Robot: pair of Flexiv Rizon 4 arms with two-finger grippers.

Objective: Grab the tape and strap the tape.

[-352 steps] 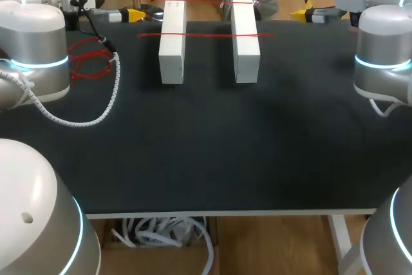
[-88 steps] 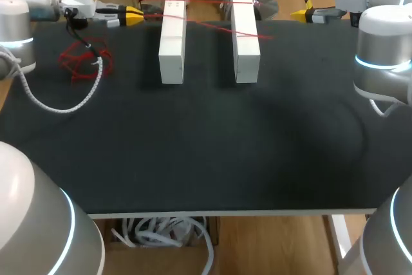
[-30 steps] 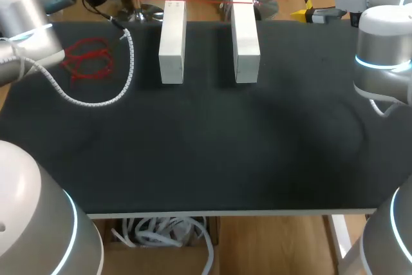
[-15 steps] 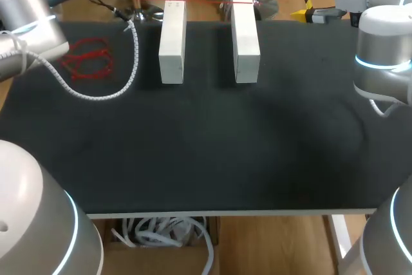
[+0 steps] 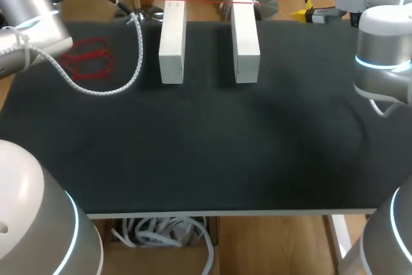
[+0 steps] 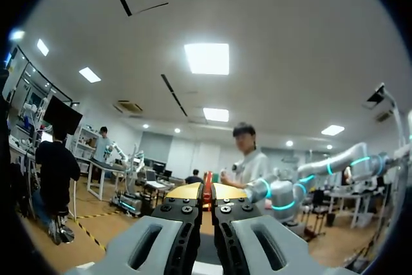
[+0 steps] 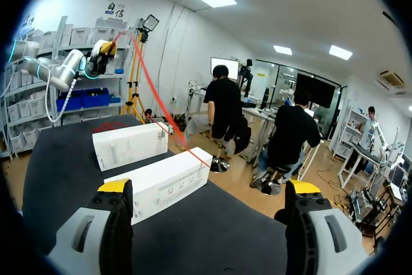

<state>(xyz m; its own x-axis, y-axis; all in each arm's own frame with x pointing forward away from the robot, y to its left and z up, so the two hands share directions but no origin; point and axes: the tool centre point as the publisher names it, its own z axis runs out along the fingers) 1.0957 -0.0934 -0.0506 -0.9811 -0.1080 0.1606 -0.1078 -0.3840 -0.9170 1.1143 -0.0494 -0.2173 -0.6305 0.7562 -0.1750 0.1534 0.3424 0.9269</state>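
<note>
Head view: tangled thin red tape [image 5: 90, 62]

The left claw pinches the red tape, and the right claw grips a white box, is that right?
Not quite. The left claw does pinch the tape, but the right claw is open and grips nothing; the right wrist view shows the boxes lying ahead of it, untouched.

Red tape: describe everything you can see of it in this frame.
The red tape is a thin band. One end is pinched between the fingers of the left gripper, raised off the table. From there it hangs loose to a free end in the air; a separate red strand crosses the far ends of the two white boxes. A loose red tangle lies on the table at the left; no link shows.
</note>
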